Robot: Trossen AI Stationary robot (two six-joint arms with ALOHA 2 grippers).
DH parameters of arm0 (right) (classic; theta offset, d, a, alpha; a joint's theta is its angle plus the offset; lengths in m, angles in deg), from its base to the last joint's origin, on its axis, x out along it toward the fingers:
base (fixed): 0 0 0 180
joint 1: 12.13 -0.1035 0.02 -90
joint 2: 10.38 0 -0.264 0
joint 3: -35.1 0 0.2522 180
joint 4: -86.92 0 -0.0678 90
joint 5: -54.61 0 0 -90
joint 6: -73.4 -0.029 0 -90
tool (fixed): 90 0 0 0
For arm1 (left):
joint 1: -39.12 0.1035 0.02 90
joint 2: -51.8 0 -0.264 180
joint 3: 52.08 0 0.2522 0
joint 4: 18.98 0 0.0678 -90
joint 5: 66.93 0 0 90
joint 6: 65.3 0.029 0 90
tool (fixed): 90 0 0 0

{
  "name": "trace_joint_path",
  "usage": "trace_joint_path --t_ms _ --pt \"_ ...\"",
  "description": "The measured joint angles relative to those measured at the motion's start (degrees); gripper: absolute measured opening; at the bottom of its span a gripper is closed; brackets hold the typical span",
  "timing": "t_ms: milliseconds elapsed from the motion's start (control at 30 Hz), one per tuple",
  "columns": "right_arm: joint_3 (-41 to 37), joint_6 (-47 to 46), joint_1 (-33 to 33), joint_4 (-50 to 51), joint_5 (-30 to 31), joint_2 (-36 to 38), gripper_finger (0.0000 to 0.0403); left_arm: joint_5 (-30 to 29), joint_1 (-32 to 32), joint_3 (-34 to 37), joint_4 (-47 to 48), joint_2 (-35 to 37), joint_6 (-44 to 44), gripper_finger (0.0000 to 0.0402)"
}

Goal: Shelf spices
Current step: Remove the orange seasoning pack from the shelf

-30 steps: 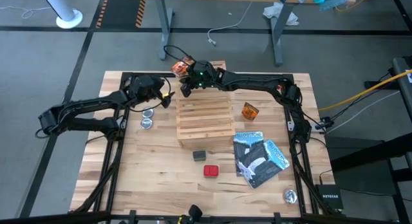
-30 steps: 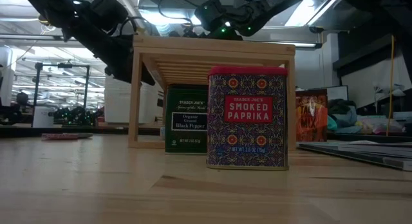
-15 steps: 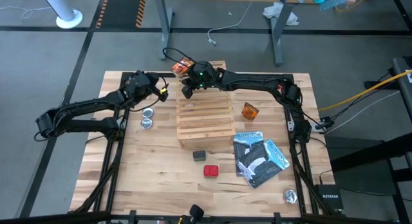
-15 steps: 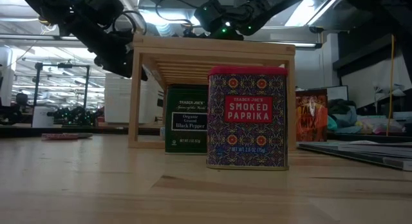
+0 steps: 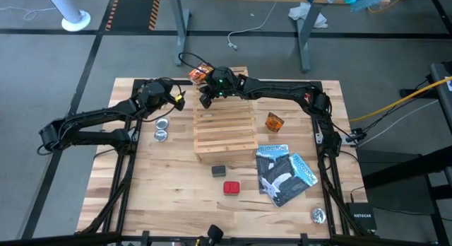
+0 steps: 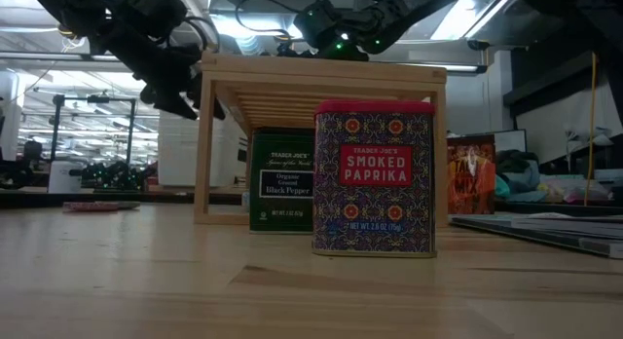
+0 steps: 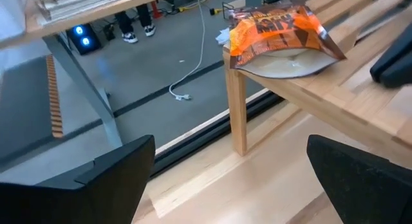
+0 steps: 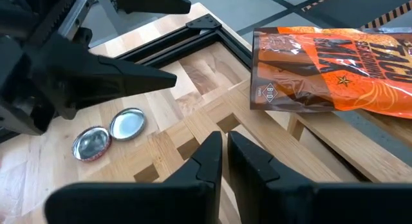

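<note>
The wooden slatted shelf [image 5: 226, 133] stands mid-table on its legs. One orange packet [image 5: 200, 73] lies flat on the shelf's far left corner and shows in both wrist views [image 7: 277, 31] [image 8: 335, 69]. A second orange packet [image 5: 275, 122] sits on the table right of the shelf. The dark grey box [image 5: 218, 171] and the red box [image 5: 231, 187] stand on the table near the shelf's near end; the low view shows them upright [image 6: 282, 178] [image 6: 374, 178]. My left gripper [image 5: 178, 101] [image 7: 225, 185] is open, just left of the shelf's far left leg. My right gripper [image 5: 207, 97] [image 8: 224, 153] is shut, above the slats near the packet.
Two round silver tins [image 5: 162, 129] lie on the table left of the shelf, close under my left arm. Blue-and-black booklets [image 5: 284, 173] lie right of the boxes, and another tin [image 5: 318, 215] sits at the near right corner. The table's far edge is just behind the shelf.
My left gripper has drawn back from the shelf, toward the table's far left, and has risen a little; it has stayed open. My right gripper and the packets have kept still.
</note>
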Motion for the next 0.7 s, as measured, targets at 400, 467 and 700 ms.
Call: trace_joint_path --t_ms 400,467,700 --pt "0.0 0.0 0.0 0.0 0.0 0.0 0.0033 -0.1 0.0 0.0 1.2 0.0 -2.3 0.0399" --pt "0.0 0.0 0.0 0.0 0.0 0.0 0.0033 0.0 0.0 0.0 2.4 0.0 -3.5 0.0399" --pt "0.0 0.0 0.0 0.0 0.0 0.0 0.0033 0.0 0.0 0.0 3.5 0.0 -5.2 0.0399"
